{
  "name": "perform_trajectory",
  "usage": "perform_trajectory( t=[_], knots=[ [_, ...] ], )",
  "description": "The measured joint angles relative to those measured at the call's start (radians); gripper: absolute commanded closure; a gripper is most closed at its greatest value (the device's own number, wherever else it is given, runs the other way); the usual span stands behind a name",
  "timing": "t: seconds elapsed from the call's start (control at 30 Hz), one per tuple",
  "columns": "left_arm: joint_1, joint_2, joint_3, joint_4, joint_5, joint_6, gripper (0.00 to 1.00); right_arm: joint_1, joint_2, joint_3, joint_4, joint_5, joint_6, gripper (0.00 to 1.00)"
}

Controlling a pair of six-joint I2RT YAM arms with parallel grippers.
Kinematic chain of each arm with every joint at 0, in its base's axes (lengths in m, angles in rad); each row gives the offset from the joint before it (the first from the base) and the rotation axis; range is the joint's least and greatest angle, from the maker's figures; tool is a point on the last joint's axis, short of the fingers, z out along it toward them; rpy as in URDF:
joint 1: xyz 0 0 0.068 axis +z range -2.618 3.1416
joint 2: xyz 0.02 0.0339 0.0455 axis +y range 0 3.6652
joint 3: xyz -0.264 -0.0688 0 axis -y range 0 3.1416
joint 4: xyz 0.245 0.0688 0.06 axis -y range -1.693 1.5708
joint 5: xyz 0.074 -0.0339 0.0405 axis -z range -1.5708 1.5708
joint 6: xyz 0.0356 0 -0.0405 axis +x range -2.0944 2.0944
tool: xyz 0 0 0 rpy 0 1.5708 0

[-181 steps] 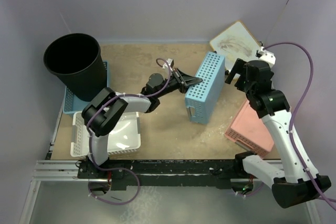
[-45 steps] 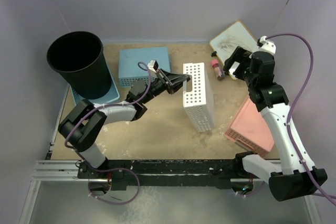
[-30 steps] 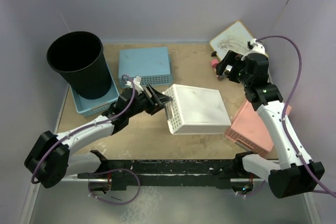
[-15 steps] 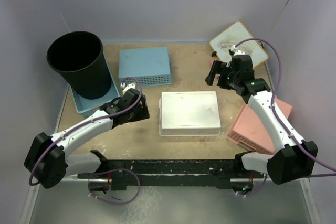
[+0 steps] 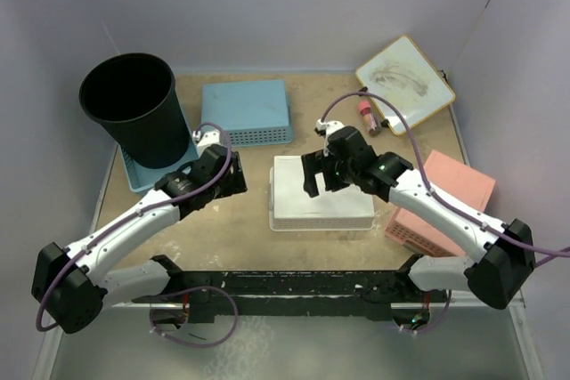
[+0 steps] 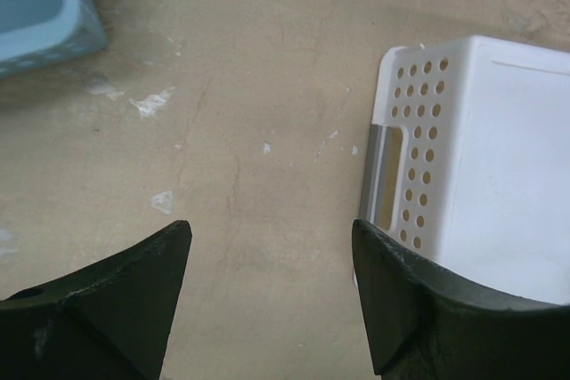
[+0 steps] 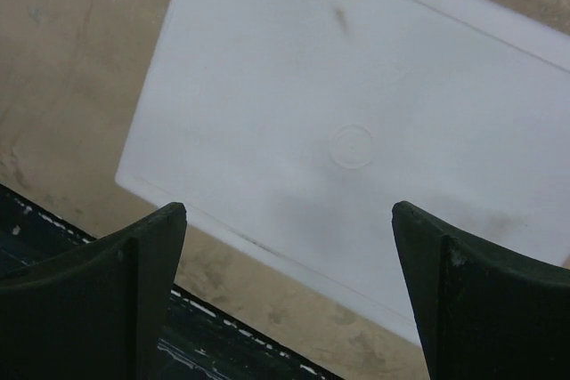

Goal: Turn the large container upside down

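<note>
Large container [image 5: 127,106] on basket [image 5: 150,181], rear left

The right jaws have swung over the white basket [image 5: 334,209].

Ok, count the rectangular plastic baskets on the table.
4: white basket centre, pink basket right, light blue basket at back, another blue basket beneath the round black plastic bin.

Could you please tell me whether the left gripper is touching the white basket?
Apart. The top view shows bare table between the left gripper and the white basket's left edge.
</note>
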Motion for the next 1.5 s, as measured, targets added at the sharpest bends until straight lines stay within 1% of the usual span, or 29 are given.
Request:
perform_trajectory(
  t=[0.13, 0.23, 0.4, 0.47, 0.57, 0.63, 0.7, 0.77, 0.9, 1.03, 1.13, 1.2, 1.27, 1.4, 1.5],
  knots=[
    [0.001, -0.023, 0.043, -0.070, -0.105, 0.030, 0.24, 0.121, 0.008, -0.043, -0.013, 0.042, -0.006, 0.00],
    [0.006, -0.005, 0.098, -0.125, -0.178, 0.062, 0.24, 0.258, 0.046, -0.044, -0.014, 0.066, -0.003, 0.00],
    [0.027, 0.000, 0.126, -0.158, -0.230, 0.072, 0.24, 0.457, 0.072, -0.053, -0.013, 0.109, 0.029, 0.00],
    [0.047, -0.002, 0.126, -0.172, -0.237, 0.072, 0.24, 0.483, 0.060, -0.080, 0.004, 0.101, 0.050, 0.00],
    [0.072, -0.013, 0.126, -0.181, -0.240, 0.072, 0.24, 0.479, 0.056, -0.129, 0.043, 0.082, 0.076, 0.00],
    [0.080, -0.026, 0.126, -0.183, -0.240, 0.072, 0.24, 0.476, 0.085, -0.142, 0.060, 0.075, 0.090, 0.00],
    [0.084, -0.037, 0.126, -0.185, -0.235, 0.072, 0.23, 0.472, 0.134, -0.140, 0.082, 0.082, 0.109, 0.00],
    [0.085, -0.047, 0.126, -0.185, -0.217, 0.073, 0.22, 0.454, 0.221, -0.109, 0.070, 0.106, 0.137, 0.00],
    [0.089, -0.090, 0.124, -0.184, -0.164, 0.091, 0.21, 0.354, 0.426, 0.018, 0.070, 0.161, 0.150, 0.00],
    [0.092, -0.123, 0.126, -0.191, -0.144, 0.099, 0.22, 0.244, 0.539, 0.135, 0.124, 0.194, 0.151, 0.00],
    [0.092, -0.126, 0.126, -0.203, -0.143, 0.098, 0.22, 0.181, 0.644, 0.301, 0.150, 0.193, 0.145, 0.00],
    [0.092, -0.142, 0.126, -0.211, -0.142, 0.098, 0.22, 0.152, 0.718, 0.424, 0.190, 0.193, 0.133, 0.00],
    [0.092, -0.166, 0.126, -0.214, -0.142, 0.097, 0.22, 0.139, 0.758, 0.495, 0.214, 0.189, 0.122, 0.00],
    [0.092, -0.190, 0.125, -0.212, -0.142, 0.095, 0.22, 0.130, 0.837, 0.646, 0.211, 0.171, 0.107, 0.00],
    [0.092, -0.192, 0.117, -0.199, -0.122, 0.095, 0.22, 0.126, 0.832, 0.657, 0.209, 0.159, 0.090, 0.00]
  ],
)
